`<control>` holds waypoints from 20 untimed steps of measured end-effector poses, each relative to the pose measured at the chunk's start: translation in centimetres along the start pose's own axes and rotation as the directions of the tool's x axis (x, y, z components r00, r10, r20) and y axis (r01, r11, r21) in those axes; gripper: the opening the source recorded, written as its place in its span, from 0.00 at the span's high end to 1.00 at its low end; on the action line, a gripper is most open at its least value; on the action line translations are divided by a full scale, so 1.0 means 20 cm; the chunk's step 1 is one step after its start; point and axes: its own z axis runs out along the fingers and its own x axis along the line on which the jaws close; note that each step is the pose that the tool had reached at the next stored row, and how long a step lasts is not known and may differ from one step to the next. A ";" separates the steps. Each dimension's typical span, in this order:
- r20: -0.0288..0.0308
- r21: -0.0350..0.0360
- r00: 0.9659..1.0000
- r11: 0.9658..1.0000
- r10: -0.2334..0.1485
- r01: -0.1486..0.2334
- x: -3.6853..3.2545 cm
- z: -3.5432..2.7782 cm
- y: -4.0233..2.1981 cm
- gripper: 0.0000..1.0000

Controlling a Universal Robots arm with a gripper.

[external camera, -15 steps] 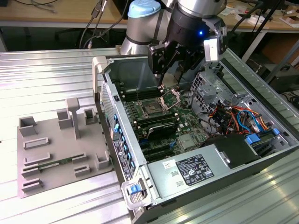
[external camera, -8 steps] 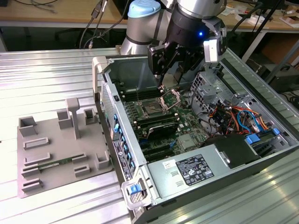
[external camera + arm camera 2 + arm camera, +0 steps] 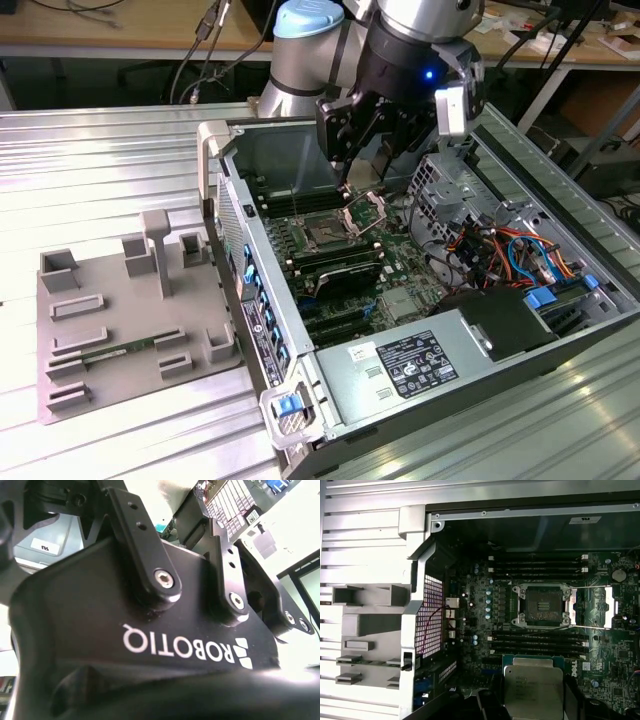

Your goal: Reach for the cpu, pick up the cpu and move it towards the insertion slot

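- Above the open computer case (image 3: pixel 255 300), the tool (image 3: pixel 385 135) grips the cpu (image 3: pixel 532 687) by opposite edges.
- The insertion slot (image 3: pixel 542 605) lies near, its plate open.
- The cpu looks thin, light, rigid and fragile; edges seem the safest hold.

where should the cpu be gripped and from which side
By its two opposite thin edges, coming from straight above its flat silver top. The cpu is a thin square plate facing the first wrist view, so probably only the edges offer purchase; the dark fingers of the claw flank those two edges.
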 end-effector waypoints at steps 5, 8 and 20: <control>0.000 0.000 1.000 1.000 0.000 0.000 -0.002 0.006 0.000 0.45; 0.000 0.000 1.000 1.000 0.000 0.000 -0.003 0.011 -0.001 0.45; 0.000 0.000 1.000 1.000 0.000 0.000 -0.007 0.030 -0.001 0.45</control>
